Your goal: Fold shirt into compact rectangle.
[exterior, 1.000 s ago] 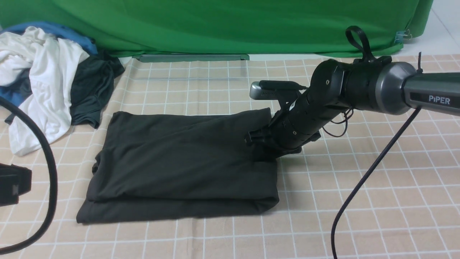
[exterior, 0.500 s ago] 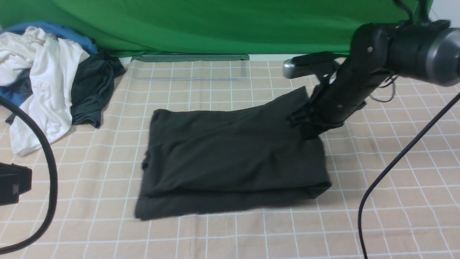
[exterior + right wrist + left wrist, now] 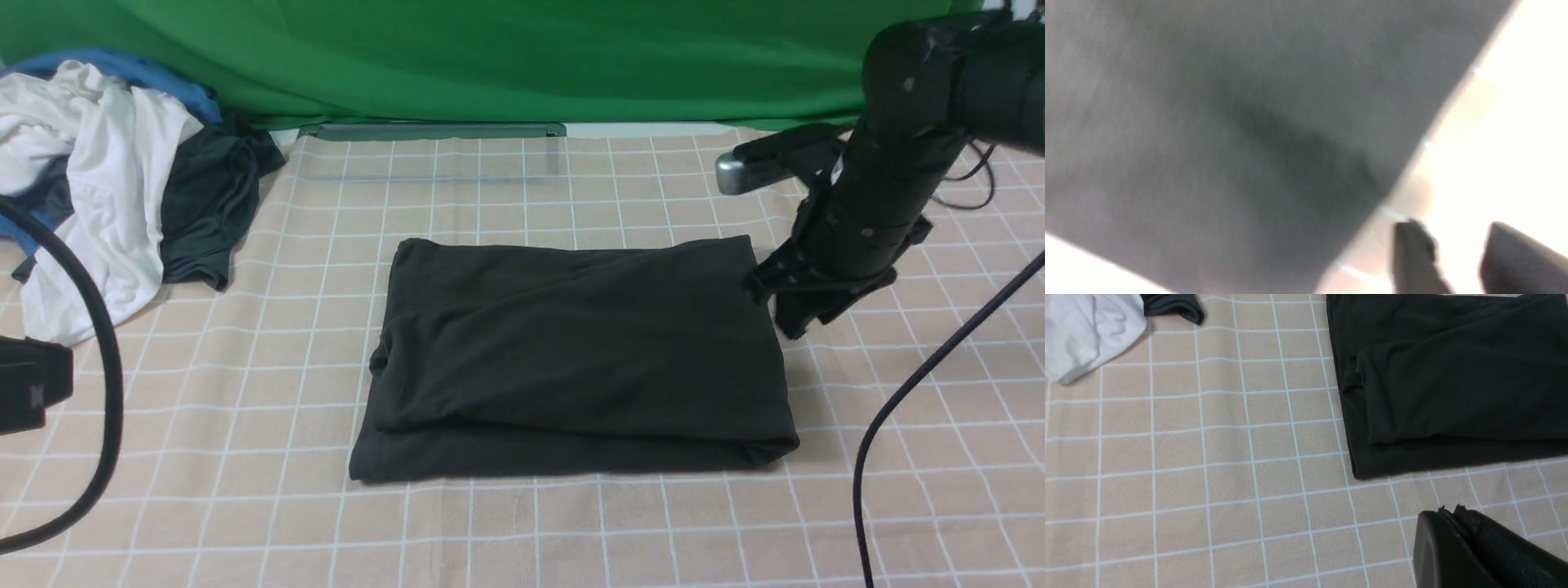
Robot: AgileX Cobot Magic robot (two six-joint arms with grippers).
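One shirt (image 3: 580,359) dragged rightward; right pincer (image 3: 796,314) released, now beside edge

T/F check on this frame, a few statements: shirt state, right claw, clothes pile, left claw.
1. The black shirt lies folded in a rough rectangle on the checked cloth. True.
2. The right claw grips the shirt's far right corner. False: it is open, just off the shirt's right edge, holding nothing.
3. The clothes pile sits to the shirt's left, apart from it. True.
4. The left claw rests on the shirt. False: it is over bare cloth, clear of the shirt's corner.
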